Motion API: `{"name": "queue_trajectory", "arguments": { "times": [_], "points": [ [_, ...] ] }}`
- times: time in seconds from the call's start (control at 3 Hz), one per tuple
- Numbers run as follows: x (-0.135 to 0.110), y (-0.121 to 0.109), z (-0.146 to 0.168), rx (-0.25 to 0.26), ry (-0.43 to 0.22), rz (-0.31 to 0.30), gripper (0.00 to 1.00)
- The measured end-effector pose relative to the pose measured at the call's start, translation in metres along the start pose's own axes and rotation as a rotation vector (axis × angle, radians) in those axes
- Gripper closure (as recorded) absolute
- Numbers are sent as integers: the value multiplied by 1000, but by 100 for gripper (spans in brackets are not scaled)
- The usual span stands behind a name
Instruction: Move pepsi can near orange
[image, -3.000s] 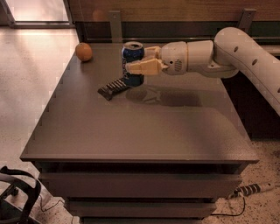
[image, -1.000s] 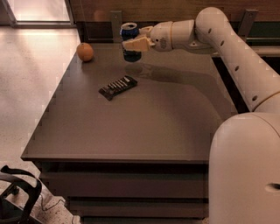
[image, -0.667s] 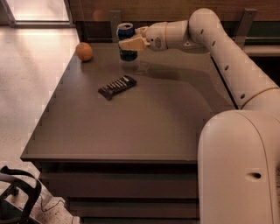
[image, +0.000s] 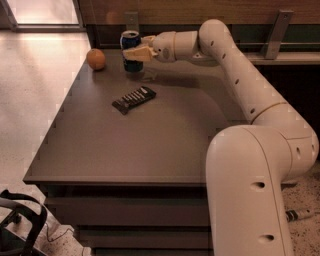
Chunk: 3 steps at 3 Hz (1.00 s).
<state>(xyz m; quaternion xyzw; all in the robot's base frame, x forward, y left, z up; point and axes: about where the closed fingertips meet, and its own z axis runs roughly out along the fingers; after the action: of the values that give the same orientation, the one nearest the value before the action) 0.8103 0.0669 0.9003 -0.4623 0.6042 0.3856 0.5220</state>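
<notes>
The pepsi can (image: 130, 42) is dark blue with a silver top and stands upright at the far left part of the table. My gripper (image: 134, 53) is shut on the can, its cream fingers (image: 138, 53) wrapped across the can's middle, with the arm reaching in from the right. The orange (image: 96, 59) sits on the table near the far left corner, a short gap to the left of the can. Whether the can's base touches the table is hard to tell.
A flat black ribbed bar (image: 133, 99) lies on the brown table (image: 125, 145) in front of the can. My white arm (image: 250, 100) spans the right side. A wall with metal brackets (image: 277, 30) runs behind the table. The floor lies to the left.
My gripper has carried the pepsi can leftward toward the far edge, closer to the orange. The black bar and the orange stayed put.
</notes>
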Motion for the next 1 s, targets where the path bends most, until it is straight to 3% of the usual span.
{"name": "queue_trajectory", "arguments": {
  "times": [0.67,1.0],
  "points": [
    [12,10,41,-16,38,-24,100],
    [21,10,48,-22,26,-13,100]
  ]
}}
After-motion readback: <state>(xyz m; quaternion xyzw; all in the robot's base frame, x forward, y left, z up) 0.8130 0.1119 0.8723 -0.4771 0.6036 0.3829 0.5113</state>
